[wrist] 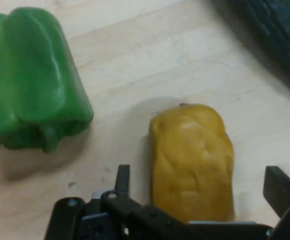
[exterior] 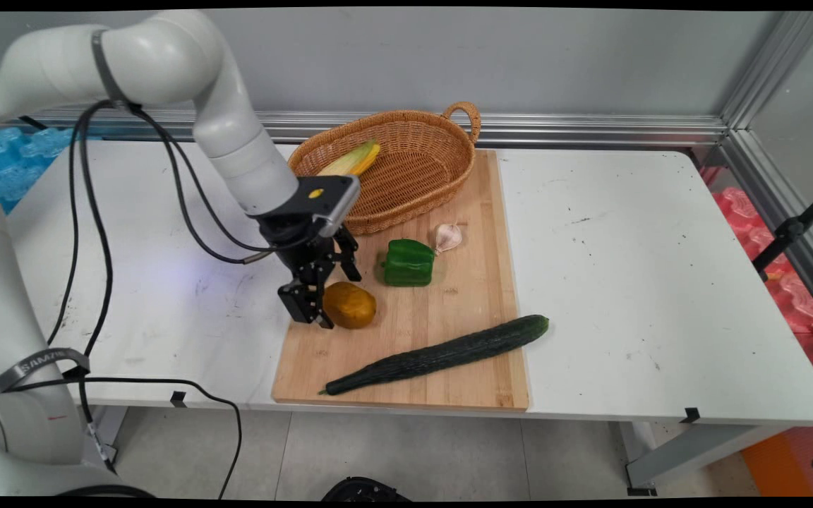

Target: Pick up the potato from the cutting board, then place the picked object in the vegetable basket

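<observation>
- Hand view: potato (wrist: 192, 160) lies between the spread fingers of the gripper (wrist: 200, 200), long axis running 12 to 6; no contact seen.
- Gripper open, empty.
- Green pepper (wrist: 29, 77) at 10 o'clock; cucumber (wrist: 280, 35) at 2.
- All on cutting board (exterior: 463, 296), on the desk (exterior: 660, 282).

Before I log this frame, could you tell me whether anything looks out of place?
Only slightly: the cucumber lies diagonally on the cutting board, its tip overhanging the right edge. Otherwise nothing looks spilled or damaged.
</observation>
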{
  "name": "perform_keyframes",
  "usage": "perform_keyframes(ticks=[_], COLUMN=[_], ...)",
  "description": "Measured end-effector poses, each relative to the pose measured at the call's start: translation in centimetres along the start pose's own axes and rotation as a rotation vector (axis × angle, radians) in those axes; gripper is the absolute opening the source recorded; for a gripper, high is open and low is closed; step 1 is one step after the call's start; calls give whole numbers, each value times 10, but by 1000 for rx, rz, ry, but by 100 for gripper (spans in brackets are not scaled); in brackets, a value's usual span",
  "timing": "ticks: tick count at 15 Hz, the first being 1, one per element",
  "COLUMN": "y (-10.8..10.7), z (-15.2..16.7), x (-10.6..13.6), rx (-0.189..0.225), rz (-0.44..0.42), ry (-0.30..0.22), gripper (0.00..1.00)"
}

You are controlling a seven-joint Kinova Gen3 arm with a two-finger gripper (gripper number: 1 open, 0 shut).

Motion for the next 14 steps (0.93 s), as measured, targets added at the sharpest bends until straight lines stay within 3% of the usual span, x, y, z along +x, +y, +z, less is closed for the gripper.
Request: perform_keyframes(ticks=[2, 3, 9, 12, 14], y=[-4, -5, -7, -1, 3], z=[4, 6, -1, -26, -48], x=[2, 3, 11, 15, 18], rx=[-7, -10, -34, -39, -21], rz=[15, 21, 62, 42, 7], ry=[-3, -4, -7, -10, -10], gripper=[100, 0, 0, 0, 0])
